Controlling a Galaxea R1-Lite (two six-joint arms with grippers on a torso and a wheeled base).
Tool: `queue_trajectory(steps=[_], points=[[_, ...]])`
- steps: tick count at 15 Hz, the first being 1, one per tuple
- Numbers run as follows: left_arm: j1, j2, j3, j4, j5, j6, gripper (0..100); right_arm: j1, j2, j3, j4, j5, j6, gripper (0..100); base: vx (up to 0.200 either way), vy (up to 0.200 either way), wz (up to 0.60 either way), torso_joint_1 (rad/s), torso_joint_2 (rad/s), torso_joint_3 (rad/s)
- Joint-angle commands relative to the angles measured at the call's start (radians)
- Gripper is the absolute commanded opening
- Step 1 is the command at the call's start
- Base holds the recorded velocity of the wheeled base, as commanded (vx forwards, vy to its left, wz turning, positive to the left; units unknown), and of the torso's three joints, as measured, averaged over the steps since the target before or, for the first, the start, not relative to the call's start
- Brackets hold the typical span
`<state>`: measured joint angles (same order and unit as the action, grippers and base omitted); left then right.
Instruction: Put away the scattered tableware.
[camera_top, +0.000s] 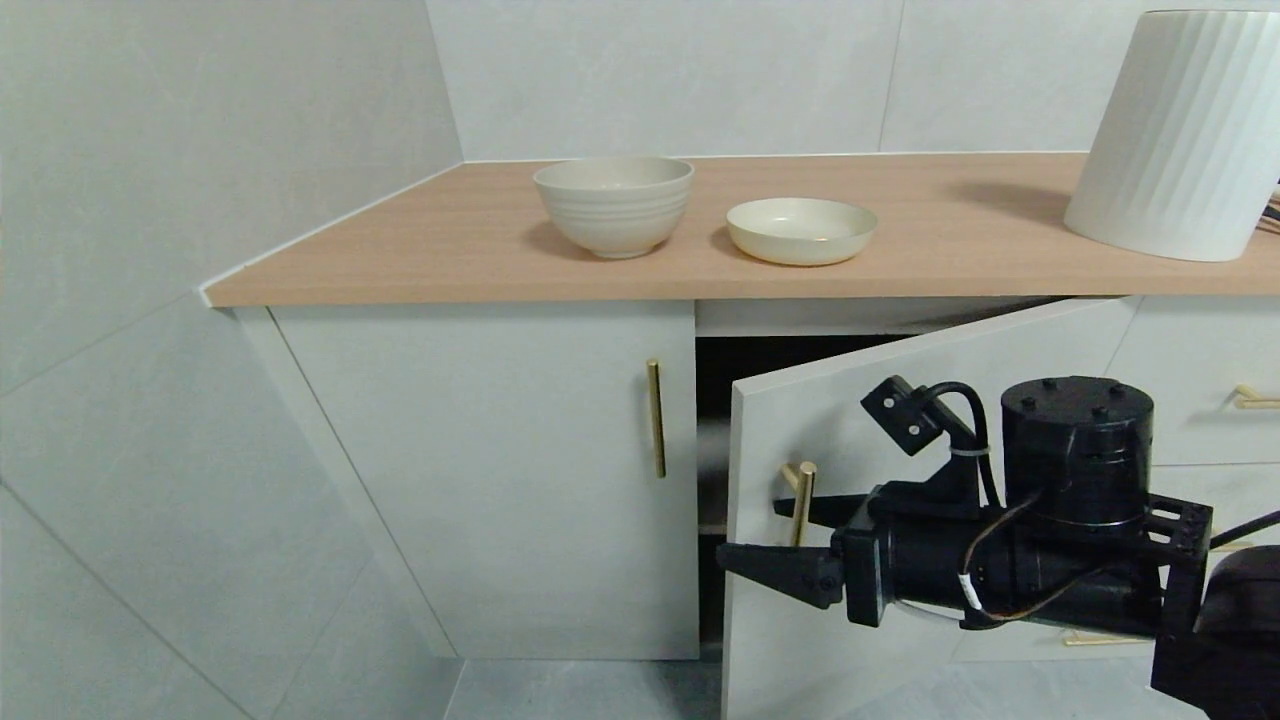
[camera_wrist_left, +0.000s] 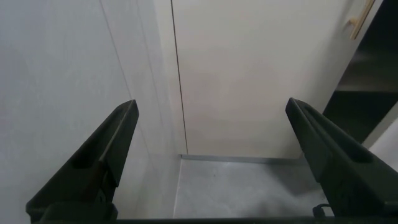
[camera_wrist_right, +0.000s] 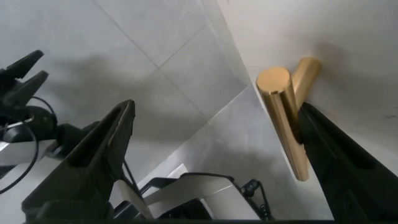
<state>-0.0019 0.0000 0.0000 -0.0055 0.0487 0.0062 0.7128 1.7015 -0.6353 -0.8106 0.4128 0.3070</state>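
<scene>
Above the open right hand (camera_top: 752, 531), bowl (camera_top: 614, 205) and plate (camera_top: 801, 230) sit on the counter (camera_top: 430, 262).

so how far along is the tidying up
Done: the cabinet door stands partly open. In hand: the right pincer, open, sits around that door's handle. Left: the bowl and dish sit on the counter, not yet stored.

The bowl (camera_top: 614, 205) is sitting on the bench (camera_top: 400, 262), left of the dish (camera_top: 801, 231). Below, the right hand (camera_top: 772, 532) is hanging at the handle (camera_top: 801, 497) of the open door (camera_top: 860, 400), seemingly straddling it.
</scene>
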Motion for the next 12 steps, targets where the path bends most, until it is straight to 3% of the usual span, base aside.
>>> queue_trajectory(steps=[1, 6, 10, 12], points=[[0.0, 0.0, 0.0, -0.001, 0.0, 0.0, 100, 0.001, -0.026, 0.013, -0.002, 0.0, 0.0, 100, 0.0, 0.0, 0.0, 0.0, 0.0, 0.0], [0.0, 0.0, -0.026, -0.002, -0.047, 0.029, 100, 0.001, -0.045, 0.022, -0.001, 0.0, 0.0, 100, 0.0, 0.0, 0.0, 0.0, 0.0, 0.0], [-0.006, 0.19, -0.313, 0.173, -0.334, 0.006, 100, 0.001, -0.043, 0.023, -0.001, 0.0, 0.0, 100, 0.0, 0.0, 0.0, 0.0, 0.0, 0.0], [-0.006, 0.37, -0.431, 0.174, -0.454, 0.0, 100, 0.001, -0.043, 0.028, -0.001, 0.0, 0.0, 100, 0.0, 0.0, 0.0, 0.0, 0.0, 0.0]])
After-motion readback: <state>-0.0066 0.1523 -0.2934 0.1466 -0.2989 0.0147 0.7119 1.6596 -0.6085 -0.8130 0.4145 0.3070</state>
